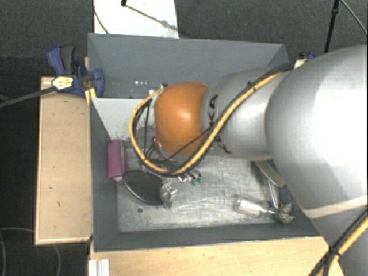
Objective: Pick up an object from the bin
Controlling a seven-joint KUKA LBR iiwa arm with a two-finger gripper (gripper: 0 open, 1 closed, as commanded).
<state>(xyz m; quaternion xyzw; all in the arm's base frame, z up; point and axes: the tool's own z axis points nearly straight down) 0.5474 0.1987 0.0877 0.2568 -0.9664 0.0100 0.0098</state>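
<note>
A purple block (115,158) lies by the left wall of the bin (104,211), a dark oval disc (142,186) just right of it. The gripper (177,176) hangs beside the disc, open or closed I cannot tell; best to centre over one thing before closing, clear of the wall

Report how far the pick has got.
Done: the arm's orange wrist is down in the bin, over the dark oval thing beside a purple block. In hand: nothing seen gripped. Left: the grasp and the lift.
</note>
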